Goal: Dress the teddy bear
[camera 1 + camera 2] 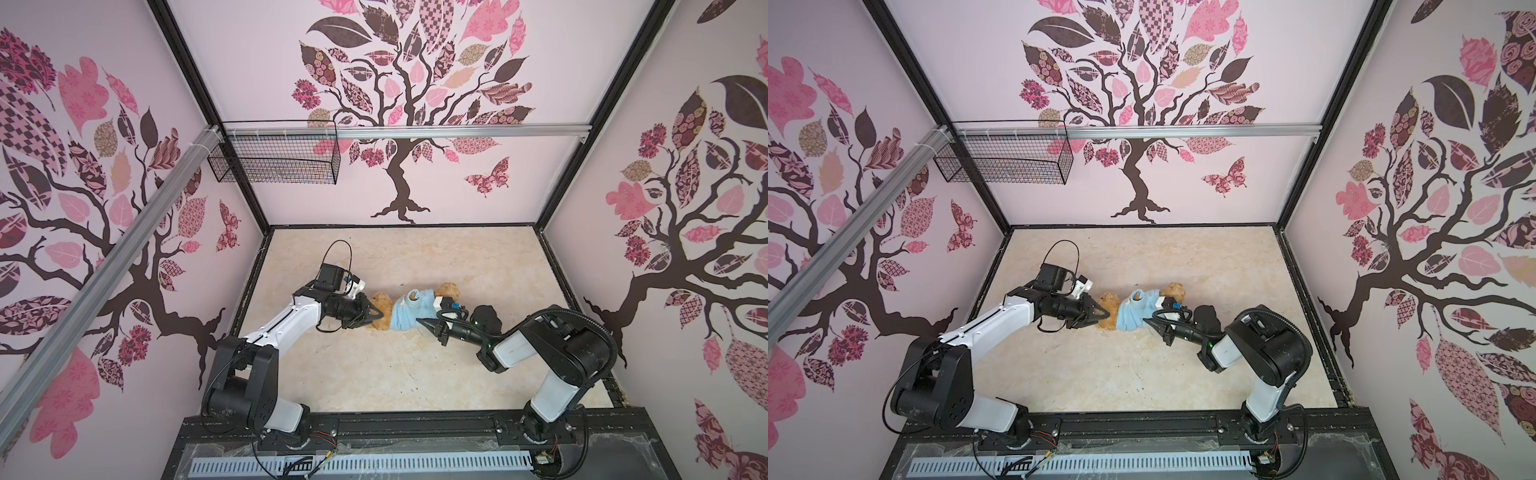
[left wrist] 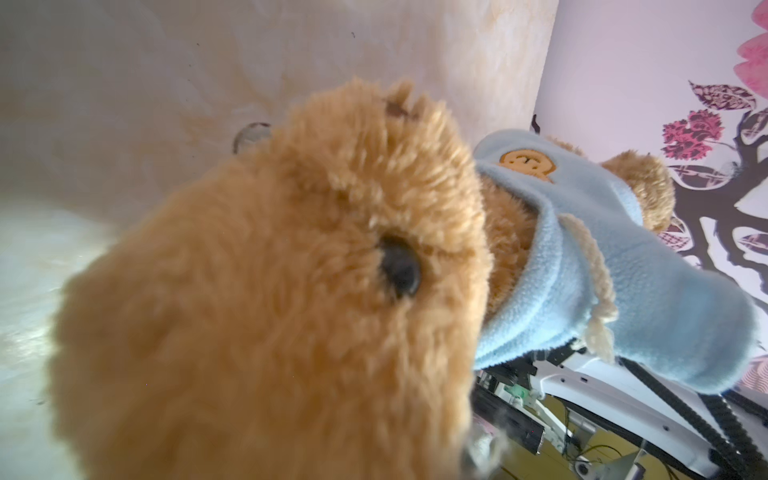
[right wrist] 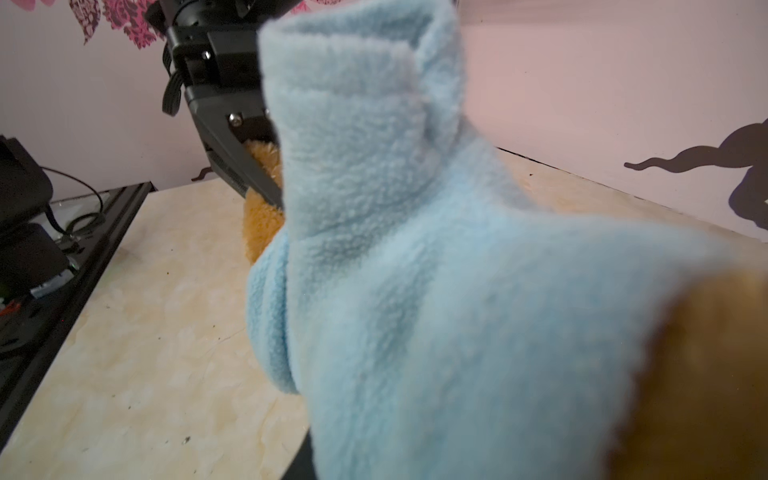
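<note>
The teddy bear [image 1: 381, 301] [image 1: 1109, 303] is held up above the middle of the table, head to the left and a leg [image 1: 448, 291] to the right. A light blue shirt [image 1: 409, 313] [image 1: 1133, 316] covers its body, and its orange patch [image 2: 528, 162] shows in the left wrist view. My left gripper [image 1: 379, 313] [image 1: 1105, 315] is at the bear's head [image 2: 270, 291]. One of its fingers [image 3: 237, 166] lies against the fur, and the grip is hidden. My right gripper [image 1: 419, 320] [image 1: 1145, 320] is narrowed to a point at the shirt's near hem [image 3: 415, 249], closing on the fleece.
The black housing of my right wrist is just right of the bear. A wire basket [image 1: 274, 158] hangs from the rail on the back wall. The marbled table [image 1: 374, 374] ends at a black frame along the front.
</note>
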`<state>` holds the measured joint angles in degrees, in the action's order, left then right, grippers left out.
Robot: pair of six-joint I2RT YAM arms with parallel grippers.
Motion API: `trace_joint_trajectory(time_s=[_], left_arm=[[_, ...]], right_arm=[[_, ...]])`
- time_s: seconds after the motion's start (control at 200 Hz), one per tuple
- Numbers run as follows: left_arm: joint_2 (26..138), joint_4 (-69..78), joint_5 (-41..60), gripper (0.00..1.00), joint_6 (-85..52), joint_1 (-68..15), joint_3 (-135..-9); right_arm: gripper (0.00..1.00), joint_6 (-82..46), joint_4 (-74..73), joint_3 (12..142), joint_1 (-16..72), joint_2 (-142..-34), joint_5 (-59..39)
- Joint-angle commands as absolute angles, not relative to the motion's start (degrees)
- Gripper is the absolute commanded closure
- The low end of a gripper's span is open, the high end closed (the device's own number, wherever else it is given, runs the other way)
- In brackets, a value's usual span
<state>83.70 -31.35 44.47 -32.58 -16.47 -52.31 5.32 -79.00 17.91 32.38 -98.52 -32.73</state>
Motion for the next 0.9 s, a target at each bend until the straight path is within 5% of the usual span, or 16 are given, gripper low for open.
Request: trace_joint_trajectory(time_s=[0.0,0.18,0.27,0.525,0.895], left_arm=[[80.04,-32.45,36.59,0.54,-29.77,-17.05,-52.85],[71.18,-37.34,15.97,0.37,-25.31,-17.10,-52.75],[64.99,-37.61,8.99,0.36,-23.40,-17.30,-53.19],[51.53,-32.07,13.50,0.62,-11.08,-29.67,-56.94],[65.95,-41.18,6.69,0.92,0.39,-53.74,-67.35]], right_arm=[[0.87,7.86,-81.11,15.69,34.81,-94.05,-30.95],[0.93,9.87,-79.17,11.95,37.28,-90.18,-26.44],[0.95,11.50,-78.26,10.76,38.44,-88.73,-24.79],[0.95,16.40,-71.89,9.50,43.80,-81.92,-19.00],[0.95,16.24,-68.12,9.46,45.44,-77.39,-18.37]])
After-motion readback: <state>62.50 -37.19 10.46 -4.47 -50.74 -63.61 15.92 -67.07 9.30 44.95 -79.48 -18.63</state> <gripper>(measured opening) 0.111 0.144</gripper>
